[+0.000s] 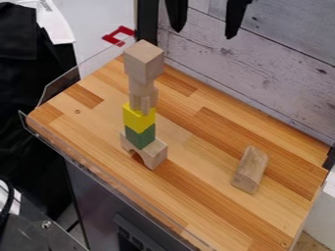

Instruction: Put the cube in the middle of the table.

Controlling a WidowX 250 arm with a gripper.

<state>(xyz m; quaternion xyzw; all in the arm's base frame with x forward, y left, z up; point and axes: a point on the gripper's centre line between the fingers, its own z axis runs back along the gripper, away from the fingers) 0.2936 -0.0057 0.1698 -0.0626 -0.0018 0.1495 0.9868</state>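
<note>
We observed the wooden cube (pixel 144 60) atop a tower left of the table's (pixel 196 139) centre. Below it we identified, in descending order, a narrower wooden section (pixel 142 94), a yellow block (pixel 138 118), a green block (pixel 140 138) and an arch block (pixel 154 154). We noted the gripper (pixel 203 33) at the upper edge, fingers spread wide, and an elongated wooden block (pixel 250 169) lying at right.
</note>
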